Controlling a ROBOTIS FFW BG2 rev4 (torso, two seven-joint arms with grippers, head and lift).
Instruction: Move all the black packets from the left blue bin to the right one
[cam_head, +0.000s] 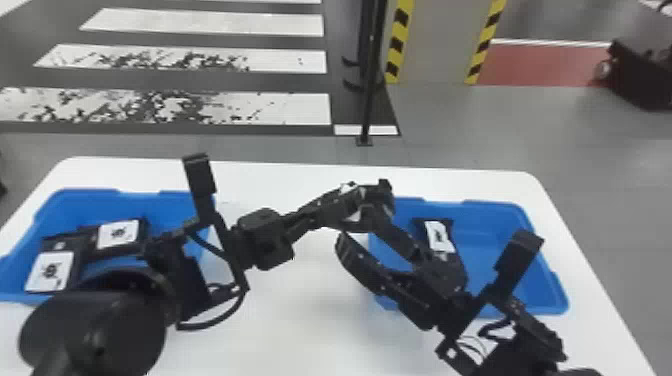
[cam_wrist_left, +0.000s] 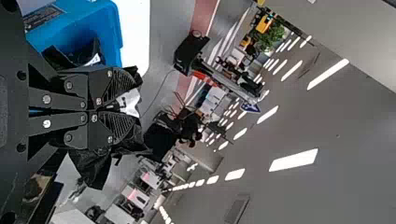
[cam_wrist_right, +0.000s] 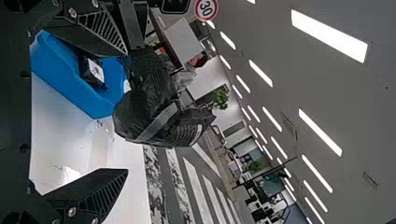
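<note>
Mid-air pass could slip at the right bin's edge

My main worry is the handover. The held packet (cam_head: 372, 202) hangs above the left edge of the right blue bin (cam_head: 495, 212), pinched in the closed jaws of my left gripper (cam_wrist_left: 105, 106). My right gripper (cam_wrist_right: 126, 112) has its jaws wide, with the packet nearer one of them; I can't tell whether they touch. Close off-centre and I'd probably catch only a fold of loose film, or knock it free. Let go on the left too early and it could drop on the rim or the worktop (cam_head: 300, 320). With the two grippers this near, they might also clash.

My left arm (cam_head: 265, 237) reaches across to the right, wrist roughly level. My right arm (cam_head: 520, 325) comes in from the lower right corner, angled forward and inward.

Two packets (cam_head: 50, 270) lie in the left blue bin (cam_head: 75, 205), and one packet (cam_head: 441, 237) is in the right.
</note>
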